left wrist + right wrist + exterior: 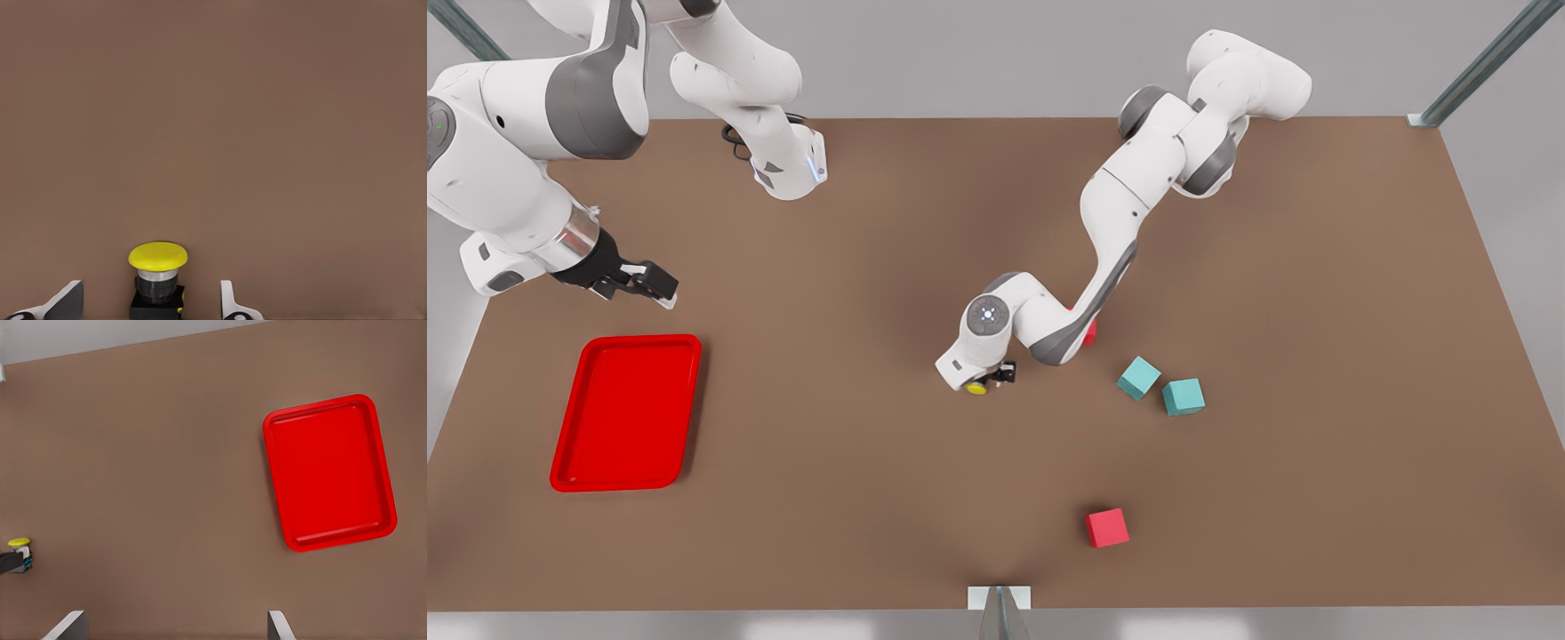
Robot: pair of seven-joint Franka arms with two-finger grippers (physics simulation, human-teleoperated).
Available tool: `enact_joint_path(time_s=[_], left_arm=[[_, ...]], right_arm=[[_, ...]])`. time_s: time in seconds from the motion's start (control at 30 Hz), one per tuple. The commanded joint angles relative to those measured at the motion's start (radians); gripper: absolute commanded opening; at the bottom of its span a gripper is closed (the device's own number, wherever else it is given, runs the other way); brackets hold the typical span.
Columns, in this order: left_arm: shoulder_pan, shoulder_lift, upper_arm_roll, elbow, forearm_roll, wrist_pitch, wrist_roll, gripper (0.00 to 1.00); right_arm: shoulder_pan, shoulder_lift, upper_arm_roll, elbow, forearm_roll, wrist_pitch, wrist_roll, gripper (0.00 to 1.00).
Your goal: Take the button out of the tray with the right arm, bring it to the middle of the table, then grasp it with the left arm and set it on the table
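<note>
Left gripper [996, 377], fingers [230, 301] spread apart with gaps on either side of the button [157, 280], which stands near the middle of the table [1316, 311]. Right gripper [645, 283], jaws parted and holding nothing, hangs just beyond the tray's far edge. Tray [627, 412], near one short edge of the table, contains nothing.

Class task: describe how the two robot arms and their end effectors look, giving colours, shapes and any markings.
Both arms are white, rounded, jointed segments with grey joint covers. The left arm has a round cap with a small lit mark near its wrist. The right arm has a silvery ring before its black two-finger right end effector. The left end effector is black, with pale fingers.
</note>
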Motion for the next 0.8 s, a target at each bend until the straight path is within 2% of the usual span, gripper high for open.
enact_joint_path(time_s=[0.0,0.5,0.6,0.73,0.77], left_arm=[[0.000,0.001,-0.001,-0.001,0.002,0.018,0.137,1.00],[-0.017,0.027,0.005,-0.015,0.002,0.018,0.177,1.00],[-0.016,0.027,0.007,-0.015,0.000,0.018,0.174,0.80],[-0.016,0.027,0.007,-0.015,0.000,0.018,0.174,0.74],[-0.016,0.027,0.007,-0.015,0.000,0.018,0.174,0.68]], right_arm=[[0.000,-0.001,0.000,0.001,0.000,-0.001,-0.058,1.00],[0.003,0.000,0.000,0.001,0.000,0.001,-0.049,1.00],[0.003,0.000,0.000,0.001,0.000,-0.001,-0.051,1.00],[-0.001,0.000,0.000,0.001,0.000,-0.001,-0.057,1.00],[-0.001,0.000,0.000,0.001,0.000,-0.001,-0.057,1.00]])
